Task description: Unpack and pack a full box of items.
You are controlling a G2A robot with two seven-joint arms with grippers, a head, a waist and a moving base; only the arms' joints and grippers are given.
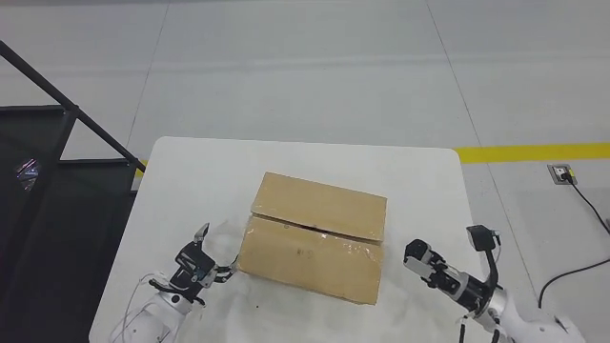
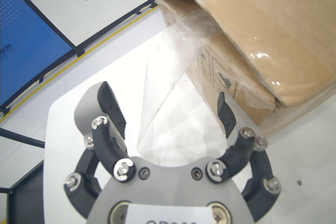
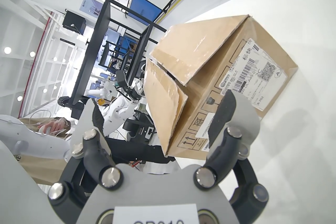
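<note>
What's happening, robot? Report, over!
Left gripper open, empty. Right gripper open, empty. Box on table, flaps down. Loose clear tape hangs off its end near left gripper.

White arms, grey tools, black ribbed pads

The brown cardboard box sits on the white table, top flaps slightly parted, a white printed label on its side; the right gripper, jaws spread wide, faces its near corner

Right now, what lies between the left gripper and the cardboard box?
A clear plastic film trails from the cardboard box to the open left gripper, in the left wrist view.
</note>
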